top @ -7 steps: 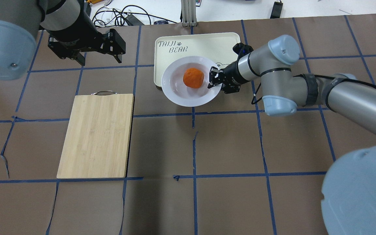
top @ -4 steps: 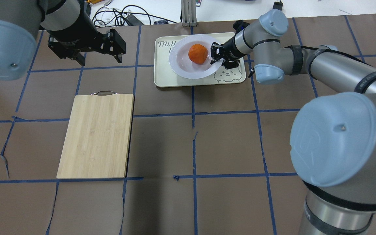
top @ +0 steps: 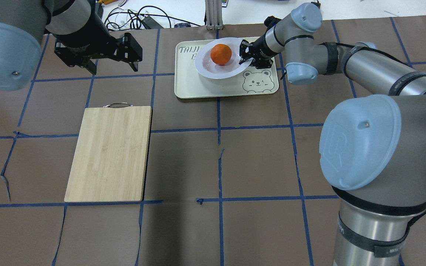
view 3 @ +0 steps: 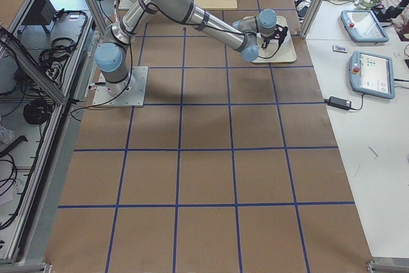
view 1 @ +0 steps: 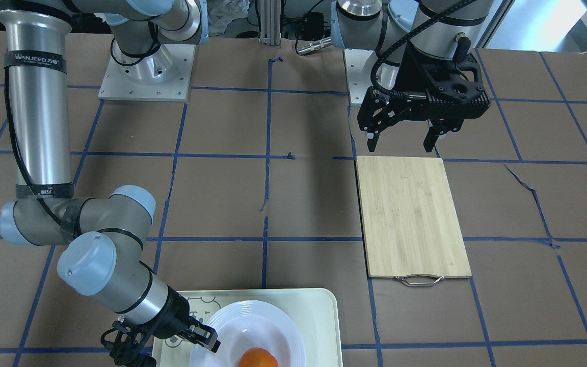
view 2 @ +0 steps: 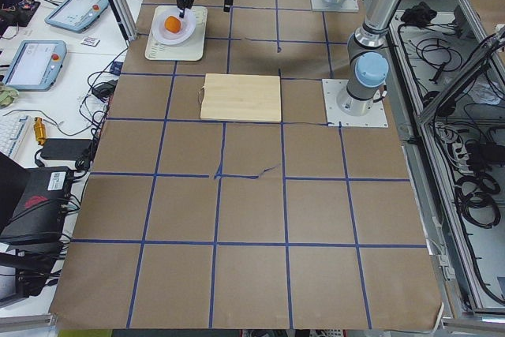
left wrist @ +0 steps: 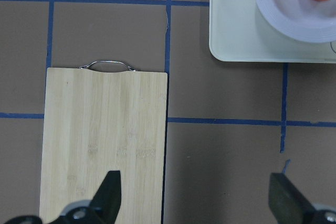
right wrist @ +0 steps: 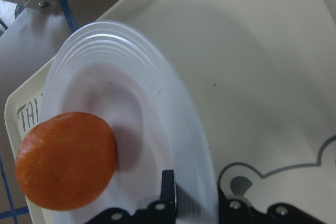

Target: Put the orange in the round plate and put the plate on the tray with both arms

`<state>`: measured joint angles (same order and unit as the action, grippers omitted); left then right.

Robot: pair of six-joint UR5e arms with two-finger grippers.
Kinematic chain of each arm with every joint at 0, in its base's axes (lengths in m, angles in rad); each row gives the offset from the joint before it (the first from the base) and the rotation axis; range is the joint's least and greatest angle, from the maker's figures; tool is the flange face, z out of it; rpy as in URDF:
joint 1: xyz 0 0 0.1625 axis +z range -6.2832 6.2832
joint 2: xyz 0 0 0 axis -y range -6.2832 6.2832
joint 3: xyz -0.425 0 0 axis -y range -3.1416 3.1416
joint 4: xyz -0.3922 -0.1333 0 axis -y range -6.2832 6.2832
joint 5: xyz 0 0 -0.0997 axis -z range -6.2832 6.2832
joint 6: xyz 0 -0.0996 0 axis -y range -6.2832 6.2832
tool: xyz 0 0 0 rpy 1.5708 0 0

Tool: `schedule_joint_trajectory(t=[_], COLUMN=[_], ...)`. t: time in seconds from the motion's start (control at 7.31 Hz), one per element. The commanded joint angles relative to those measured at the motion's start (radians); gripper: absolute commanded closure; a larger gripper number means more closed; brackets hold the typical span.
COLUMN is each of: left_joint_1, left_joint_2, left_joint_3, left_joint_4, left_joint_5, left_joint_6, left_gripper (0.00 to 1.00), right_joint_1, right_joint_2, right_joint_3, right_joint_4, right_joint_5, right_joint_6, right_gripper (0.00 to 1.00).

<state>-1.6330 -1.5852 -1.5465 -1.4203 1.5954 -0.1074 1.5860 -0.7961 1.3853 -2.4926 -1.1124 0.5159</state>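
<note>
Bright orange round fruit (top: 221, 54) sits in a glossy white round plate (top: 208, 68) over the pale cream rectangular tray (top: 190, 85). The right black gripper (top: 243, 55) pinches the plate's rim; the left gripper (view 1: 400, 147) hangs spread wide, empty.

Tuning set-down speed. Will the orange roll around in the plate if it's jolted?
Likely rolls: the orange is round and sits loose in the round plate. The sunken centre and rim should probably contain it. The plate looks glossy and the right gripper pinches only one rim edge, so it may tilt or slip.
</note>
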Motion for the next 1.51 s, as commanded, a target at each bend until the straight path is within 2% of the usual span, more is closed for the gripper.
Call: schedule_joint_trajectory(t=[0.0,0.14,0.27,0.41,0.55,0.68,0.82,1.09,1.23,1.37], left_joint_1=[0.001,0.001,0.001,0.001,0.001,0.001,0.001,0.001,0.001,0.001], left_joint_2=[0.002,0.002,0.004,0.005,0.005,0.004,0.005,0.005,0.004,0.004], left_joint_3=[-0.001,0.0,-0.001,0.0,-0.001,-0.001,-0.001,-0.001,-0.001,-0.001], left_joint_4=[-0.003,-0.003,-0.005,-0.005,-0.005,-0.005,-0.005,-0.005,-0.005,-0.005], left_joint_5=[0.002,0.0,0.0,0.0,0.0,0.0,0.0,0.0,0.0,0.0], left_joint_6=[0.0,0.0,0.0,0.0,0.0,0.0,0.0,0.0,0.0,0.0], left_gripper=[0.0,0.0,0.0,0.0,0.0,0.0,0.0,0.0,0.0,0.0], right_joint_1=[-0.049,-0.075,-0.092,-0.095,-0.095,-0.077,-0.042,0.009,0.029,0.025], right_joint_2=[-0.002,-0.009,-0.014,-0.041,-0.095,-0.148,-0.213,-0.404,-0.504,-0.613], right_joint_3=[-0.028,-0.055,-0.107,-0.185,-0.268,-0.313,-0.312,-0.26,-0.173,-0.046], right_joint_4=[0.026,0.102,0.192,0.34,0.564,0.748,0.827,0.972,0.989,0.974], right_joint_5=[-0.064,-0.079,-0.177,-0.267,-0.324,-0.44,-0.498,-0.489,-0.491,-0.489], right_joint_6=[-0.035,-0.133,-0.249,-0.326,-0.379,-0.452,-0.499,-0.513,-0.514,-0.536], right_gripper=[0.11,0.09,0.06,0.0,0.0,0.0,0.0,0.0,0.0,0.0])
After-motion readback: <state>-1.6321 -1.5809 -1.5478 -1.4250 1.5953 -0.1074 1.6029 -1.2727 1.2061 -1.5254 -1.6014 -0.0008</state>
